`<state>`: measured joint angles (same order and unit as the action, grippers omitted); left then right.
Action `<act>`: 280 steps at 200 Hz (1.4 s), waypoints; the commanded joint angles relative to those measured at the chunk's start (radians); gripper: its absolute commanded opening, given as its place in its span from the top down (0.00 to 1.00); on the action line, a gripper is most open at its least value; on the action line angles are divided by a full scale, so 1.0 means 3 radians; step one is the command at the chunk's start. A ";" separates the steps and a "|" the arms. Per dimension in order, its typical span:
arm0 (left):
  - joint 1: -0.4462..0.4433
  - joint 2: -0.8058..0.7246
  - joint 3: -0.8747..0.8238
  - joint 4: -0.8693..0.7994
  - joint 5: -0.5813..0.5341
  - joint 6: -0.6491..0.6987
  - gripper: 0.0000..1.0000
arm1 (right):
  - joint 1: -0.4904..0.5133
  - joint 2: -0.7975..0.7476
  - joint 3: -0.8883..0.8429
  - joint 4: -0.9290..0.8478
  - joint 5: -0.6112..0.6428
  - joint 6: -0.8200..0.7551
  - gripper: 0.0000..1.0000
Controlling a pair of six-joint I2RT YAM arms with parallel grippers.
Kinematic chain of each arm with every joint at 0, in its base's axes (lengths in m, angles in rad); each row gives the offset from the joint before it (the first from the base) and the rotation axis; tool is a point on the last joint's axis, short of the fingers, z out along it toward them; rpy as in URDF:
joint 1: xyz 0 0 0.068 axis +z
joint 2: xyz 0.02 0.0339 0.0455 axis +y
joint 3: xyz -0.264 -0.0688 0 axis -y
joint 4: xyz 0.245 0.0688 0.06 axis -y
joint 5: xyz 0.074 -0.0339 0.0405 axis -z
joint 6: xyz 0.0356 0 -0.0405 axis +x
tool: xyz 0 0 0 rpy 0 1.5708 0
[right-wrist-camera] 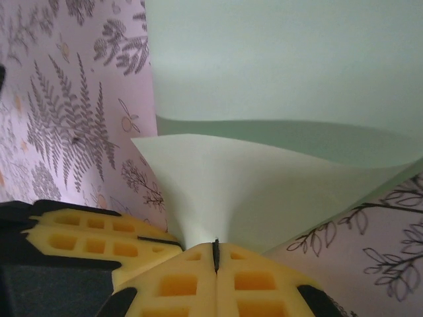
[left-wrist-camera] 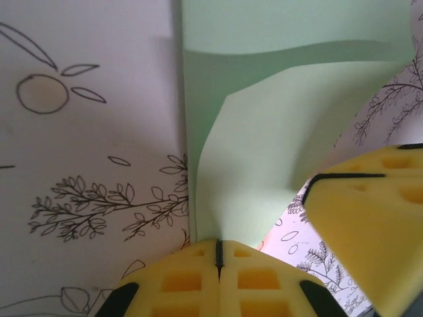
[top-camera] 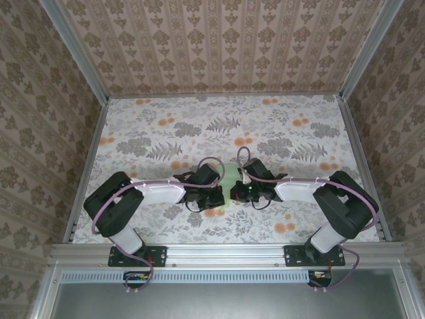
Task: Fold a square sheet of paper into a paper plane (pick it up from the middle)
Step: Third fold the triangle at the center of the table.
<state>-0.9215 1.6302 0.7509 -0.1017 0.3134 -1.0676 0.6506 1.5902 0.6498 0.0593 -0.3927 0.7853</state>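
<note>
Top external view: we see the green paper sheet [top-camera: 229,177] between both arms. Left gripper [left-wrist-camera: 219,254] and right gripper [right-wrist-camera: 215,254] each clamp its lifted edge; flowered tabletop [left-wrist-camera: 86,172] lies at 9 o'clock.

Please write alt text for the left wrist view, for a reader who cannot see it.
The left hand, its yellow pads shut together at the bottom edge, pinches the pale green square sheet of paper, which curls up off the floral tabletop. Another yellow finger pad sits at the lower right.
</note>
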 commanded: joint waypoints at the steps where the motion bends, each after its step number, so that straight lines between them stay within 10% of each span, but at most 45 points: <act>1: -0.0009 0.0057 0.0013 -0.0299 -0.0083 0.0117 1.00 | 0.0024 0.0151 0.0121 -0.0061 -0.0042 -0.0077 0.97; 176: -0.0059 0.0088 -0.0120 -0.0064 -0.0017 0.0070 1.00 | -0.0012 0.0315 0.0160 -0.0033 -0.0096 -0.0015 0.98; 280: -0.0052 0.0084 -0.0337 -0.0362 -0.0083 -0.0094 1.00 | -0.0810 0.0596 0.0413 -0.0236 -0.0096 -0.0533 0.98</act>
<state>-0.9295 1.6276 0.7174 -0.0406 0.3145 -1.0744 0.4927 1.7252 0.7406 0.0406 -0.5331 0.6830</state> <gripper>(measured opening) 0.048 0.048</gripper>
